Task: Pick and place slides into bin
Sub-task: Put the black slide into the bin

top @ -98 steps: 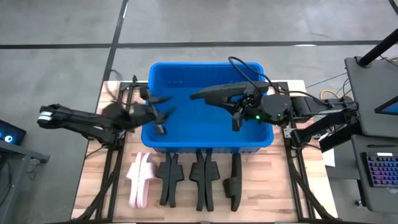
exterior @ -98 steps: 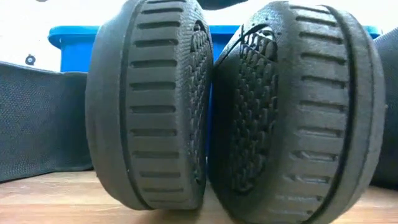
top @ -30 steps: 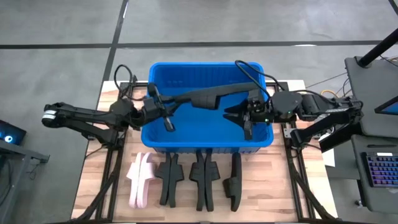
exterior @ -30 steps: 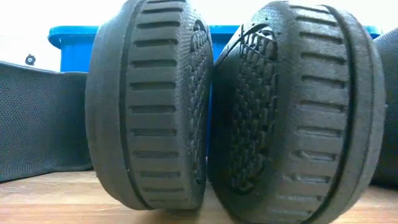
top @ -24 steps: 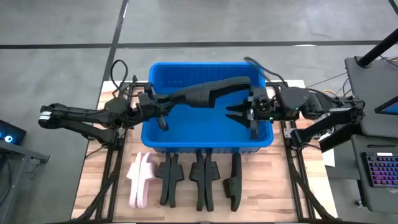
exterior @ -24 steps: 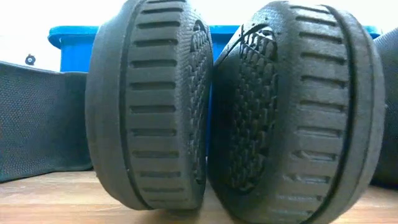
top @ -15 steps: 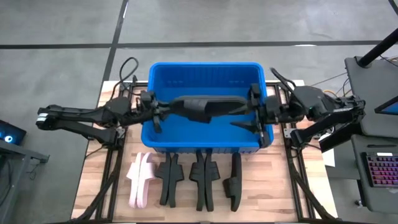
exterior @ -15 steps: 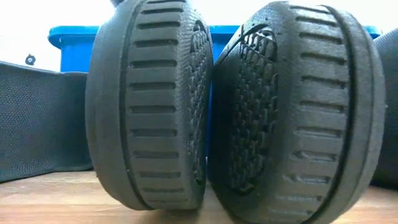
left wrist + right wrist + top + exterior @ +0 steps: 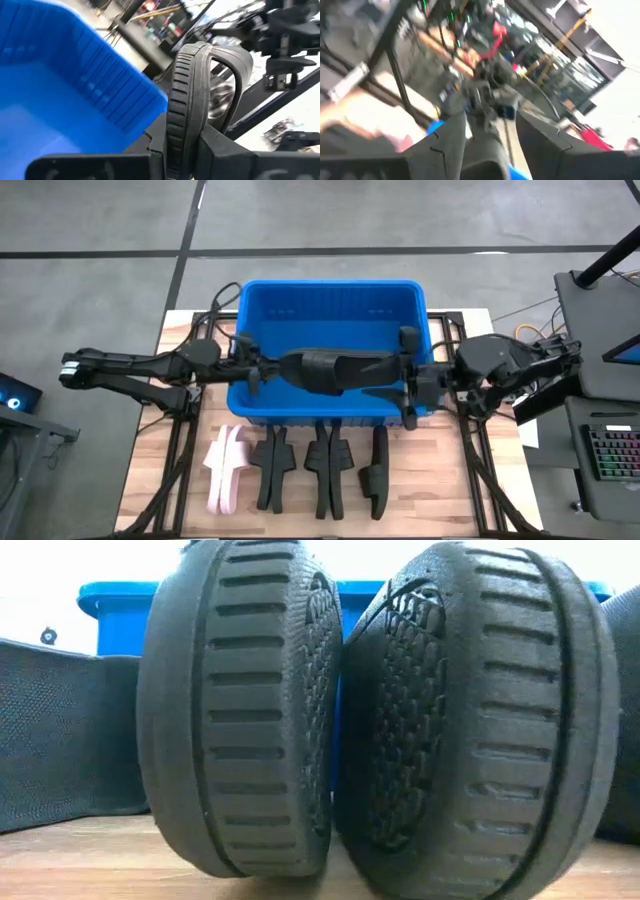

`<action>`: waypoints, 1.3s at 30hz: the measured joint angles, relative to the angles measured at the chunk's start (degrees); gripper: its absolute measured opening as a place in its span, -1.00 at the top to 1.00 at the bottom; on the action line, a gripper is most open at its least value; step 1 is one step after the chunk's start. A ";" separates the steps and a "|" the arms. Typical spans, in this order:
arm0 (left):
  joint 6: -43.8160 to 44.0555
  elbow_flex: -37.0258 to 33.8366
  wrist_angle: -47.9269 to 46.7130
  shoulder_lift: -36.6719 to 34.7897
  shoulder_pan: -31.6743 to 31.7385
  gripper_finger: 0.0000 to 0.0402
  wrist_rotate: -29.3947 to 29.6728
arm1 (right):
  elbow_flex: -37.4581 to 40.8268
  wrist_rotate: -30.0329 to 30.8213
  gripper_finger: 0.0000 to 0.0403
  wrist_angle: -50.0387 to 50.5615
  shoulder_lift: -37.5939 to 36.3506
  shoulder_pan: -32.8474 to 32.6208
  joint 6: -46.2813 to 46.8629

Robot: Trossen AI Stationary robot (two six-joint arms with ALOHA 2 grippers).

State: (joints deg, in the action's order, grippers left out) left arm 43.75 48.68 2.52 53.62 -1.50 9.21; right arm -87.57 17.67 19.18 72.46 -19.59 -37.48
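A black slide (image 9: 335,370) lies level across the blue bin (image 9: 330,305), along its near wall. My left gripper (image 9: 262,368) is shut on the slide's left end; in the left wrist view the slide (image 9: 182,95) runs away from the fingers on edge, its strap (image 9: 232,65) to one side. My right gripper (image 9: 408,377) stands open at the bin's right wall. The slide's right end (image 9: 482,150) reaches in between its fingers; whether they touch it, I cannot tell. My left gripper pinches the slide's sole at its left end (image 9: 184,142) between its two fingers, one on each face. The fingers come in level from the table's left and lie along the slide. The slide sticks out level past them, over the bin.
On the table in front of the bin stand a pale pink pair (image 9: 225,470) and several black slides (image 9: 328,470) on edge in a row. Two of those black slides (image 9: 240,710) fill the low view, with the bin's rim (image 9: 110,595) behind.
My left gripper has rolled and gone toward the bin's near wall, sinking a little. The slide, which slanted toward the bin's far right corner, now lies straight across. My right gripper has rolled, drawn toward the bin's right near corner, and its fingers stand wider apart.
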 joint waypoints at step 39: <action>9.92 -0.02 -1.40 3.52 0.02 0.87 -6.79 | -26.56 24.47 0.25 41.65 24.19 -2.14 -23.86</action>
State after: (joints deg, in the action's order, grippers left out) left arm 53.67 48.66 1.12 57.14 -1.48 2.43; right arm -114.13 42.14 60.82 96.65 -21.74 -61.33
